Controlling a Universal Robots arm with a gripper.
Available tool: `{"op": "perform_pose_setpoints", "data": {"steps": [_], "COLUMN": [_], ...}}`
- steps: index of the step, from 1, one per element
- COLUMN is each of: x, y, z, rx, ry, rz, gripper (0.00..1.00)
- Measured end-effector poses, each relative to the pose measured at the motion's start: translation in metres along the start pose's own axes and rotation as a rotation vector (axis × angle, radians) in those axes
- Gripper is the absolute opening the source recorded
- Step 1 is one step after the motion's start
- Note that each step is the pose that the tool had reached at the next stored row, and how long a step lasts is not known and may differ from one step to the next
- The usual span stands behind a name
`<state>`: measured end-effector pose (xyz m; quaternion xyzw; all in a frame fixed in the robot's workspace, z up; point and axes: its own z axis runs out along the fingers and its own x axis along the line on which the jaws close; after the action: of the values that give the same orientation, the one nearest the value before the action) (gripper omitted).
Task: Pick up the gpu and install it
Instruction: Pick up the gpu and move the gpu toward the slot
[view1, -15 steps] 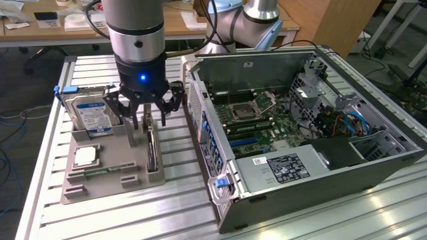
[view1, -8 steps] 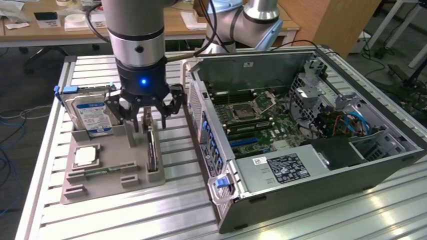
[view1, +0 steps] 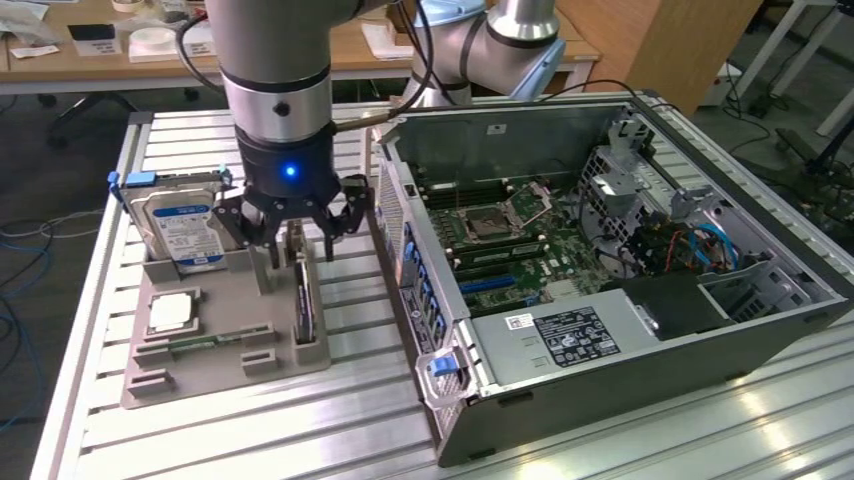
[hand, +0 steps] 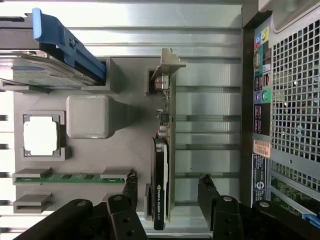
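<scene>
Gpu (hand: 161, 165) stands on edge in grey holder (hand: 125, 145): thin black card, pale bracket at one end. Claw (hand: 167, 182) apart, straddling it.

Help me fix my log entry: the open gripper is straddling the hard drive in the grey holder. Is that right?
Not quite. The open gripper is straddling the gpu, not the hard drive, in the grey holder. The wrist view shows a finger on either side of the card.
</scene>
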<state>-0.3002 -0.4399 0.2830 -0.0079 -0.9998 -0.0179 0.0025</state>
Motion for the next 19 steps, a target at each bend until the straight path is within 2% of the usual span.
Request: {"op": "perform_pose_setpoints", "data": {"steps": [12,19], "x": [0.000,0.000], "y": [-0.0008,-0.0010], "z": [0.0160,0.0216], "rx": [-0.0001,-0.0016], "ry": [-0.0001,0.0001], "rz": [0.000,0.000], "gripper": [0.60,0.60]}}
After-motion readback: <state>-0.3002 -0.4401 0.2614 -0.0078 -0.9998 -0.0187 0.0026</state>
